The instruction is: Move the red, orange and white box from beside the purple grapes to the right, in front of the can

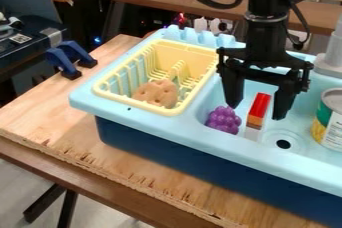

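The black gripper [257, 112] hangs over the basin of the light blue toy sink [234, 142], its two fingers wide apart. Between and slightly below them stands a narrow block with a red top [259, 108], a brown band and a pale lower part; whether a finger touches it I cannot tell. Purple grapes [224, 120] lie in the basin just left of the block, below the left finger. A brown, cookie-like toy [157, 93] rests in the yellow dish rack [180, 53] on the left side of the sink.
At the basin's right side is a can [329, 119] with a green and yellow label, near the drain. A grey faucet-like part [330, 57] rises behind it. Blue clamps [70, 58] sit on the wooden table [60, 117] at the left.
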